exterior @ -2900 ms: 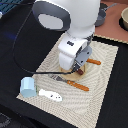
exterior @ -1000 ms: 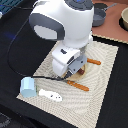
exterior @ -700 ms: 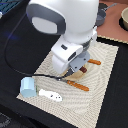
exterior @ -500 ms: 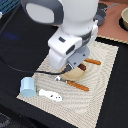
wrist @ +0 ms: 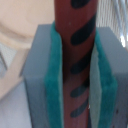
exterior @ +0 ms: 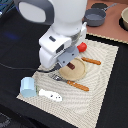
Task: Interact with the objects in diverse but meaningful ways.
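In the wrist view my gripper (wrist: 75, 75) is shut on the dark brown sausage (wrist: 75, 55), its green pads (wrist: 52, 80) pressing both sides. The exterior view shows the gripper (exterior: 67, 62) above the beige plate (exterior: 80, 74), with the end of the sausage (exterior: 72, 64) showing below it. The red tomato (exterior: 81, 46) lies just behind the plate. A light blue cup (exterior: 28, 87) stands at the mat's corner on the exterior view's left. Beside the cup lies the white elongated piece (exterior: 51, 95).
An orange-handled fork (exterior: 74, 84) lies in front of the plate and an orange-handled knife (exterior: 91, 60) beside it. A grey pot (exterior: 95, 18) and a bowl (exterior: 124, 19) stand at the back. A beige mat (exterior: 102, 85) covers the black table.
The arm has risen and shifted toward the exterior view's left, lifting the gripper off the plate with the sausage held in it. The other objects stayed put.
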### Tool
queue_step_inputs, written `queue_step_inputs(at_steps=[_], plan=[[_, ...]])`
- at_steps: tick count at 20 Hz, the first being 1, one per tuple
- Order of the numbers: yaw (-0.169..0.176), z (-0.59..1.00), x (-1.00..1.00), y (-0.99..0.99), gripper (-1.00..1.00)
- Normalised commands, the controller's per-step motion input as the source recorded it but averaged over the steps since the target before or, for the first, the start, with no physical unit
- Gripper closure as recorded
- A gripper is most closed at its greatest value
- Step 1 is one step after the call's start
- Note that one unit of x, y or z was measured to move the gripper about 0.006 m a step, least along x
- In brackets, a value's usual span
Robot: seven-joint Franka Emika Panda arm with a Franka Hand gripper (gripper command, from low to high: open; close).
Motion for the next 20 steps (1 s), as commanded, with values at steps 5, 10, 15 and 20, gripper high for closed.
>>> queue_step_inputs(at_steps=[5,10,15,20], plan=[[-0.025,-0.45,-0.68,0.01,1.00],[-0.063,0.01,-0.57,0.10,1.00],[-0.053,0.15,-0.41,0.16,1.00],[-0.032,0.30,-0.47,0.26,1.00]])
